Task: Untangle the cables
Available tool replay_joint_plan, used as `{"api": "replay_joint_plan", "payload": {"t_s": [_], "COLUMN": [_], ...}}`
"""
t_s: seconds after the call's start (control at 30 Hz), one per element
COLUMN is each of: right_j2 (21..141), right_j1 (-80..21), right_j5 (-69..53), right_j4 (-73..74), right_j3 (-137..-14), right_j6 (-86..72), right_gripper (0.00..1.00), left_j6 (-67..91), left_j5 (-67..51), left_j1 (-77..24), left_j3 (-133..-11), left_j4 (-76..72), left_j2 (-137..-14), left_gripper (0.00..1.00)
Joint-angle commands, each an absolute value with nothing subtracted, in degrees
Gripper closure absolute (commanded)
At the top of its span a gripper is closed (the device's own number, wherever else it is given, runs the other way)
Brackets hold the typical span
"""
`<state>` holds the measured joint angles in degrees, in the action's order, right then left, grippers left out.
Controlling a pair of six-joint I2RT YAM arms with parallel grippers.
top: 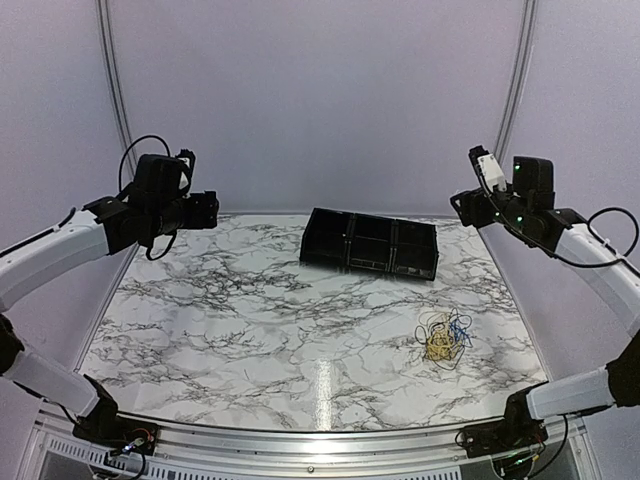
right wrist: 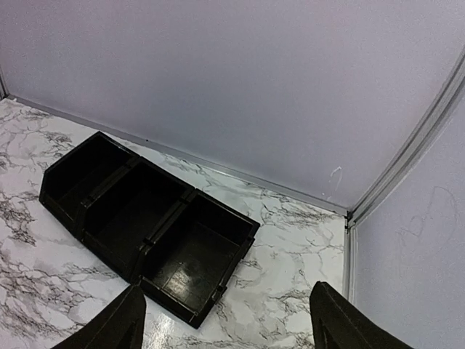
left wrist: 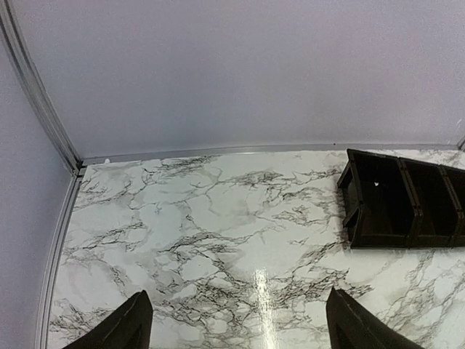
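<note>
The cables point(top: 444, 338) lie in one small tangle of yellow, black and blue wire on the marble table, right of centre and towards the front. They show only in the top view. My left gripper point(top: 207, 208) hangs high over the table's far left corner, open and empty; its dark fingers point(left wrist: 120, 329) stand wide apart. My right gripper point(top: 466, 204) hangs high over the far right corner, open and empty, its fingers point(right wrist: 109, 327) wide apart. Both grippers are far from the tangle.
A black tray with three compartments point(top: 370, 243) lies at the back centre of the table, also in the left wrist view point(left wrist: 403, 200) and the right wrist view point(right wrist: 149, 218). Pale walls and metal rails point(top: 113, 80) close in the table.
</note>
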<state>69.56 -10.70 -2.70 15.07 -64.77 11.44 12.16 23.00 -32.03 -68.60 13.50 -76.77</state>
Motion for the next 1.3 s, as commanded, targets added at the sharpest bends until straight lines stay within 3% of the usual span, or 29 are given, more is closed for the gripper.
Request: {"api": "replay_joint_plan", "payload": {"t_s": [0.0,0.4,0.53,0.73,1.0,1.27], "right_j2": [69.09,63.72,60.70,60.30,64.39,70.55], "right_j1": [-7.56,-2.14,-1.47,-1.04,-0.79,-0.66], "right_j5": [-5.31,-21.17,-28.82,-32.07,-31.77,-33.13], "right_j4": [19.81,31.44,37.34,51.41,56.43,54.08], "right_j3": [-63.12,-58.81,-57.01,-54.51,-51.15,-49.42], "right_j6": [13.42,25.20,32.00,46.49,54.89,57.99], "right_gripper": [0.21,0.09,0.23,0.34,0.36,0.37], "left_j6": [15.08,13.66,14.15,17.69,18.24,22.88], "left_j5": [19.94,12.86,9.91,2.55,-5.02,-7.12], "left_j1": [-32.82,-51.01,-57.33,-62.76,-65.54,-65.77], "left_j3": [-69.71,-79.87,-82.98,-84.75,-86.95,-101.16], "left_j4": [13.43,13.79,13.71,13.31,4.70,1.82], "left_j2": [-82.07,-98.53,-102.07,-106.38,-112.53,-126.58], "left_gripper": [0.17,0.30,0.31,0.33,0.36,0.41]}}
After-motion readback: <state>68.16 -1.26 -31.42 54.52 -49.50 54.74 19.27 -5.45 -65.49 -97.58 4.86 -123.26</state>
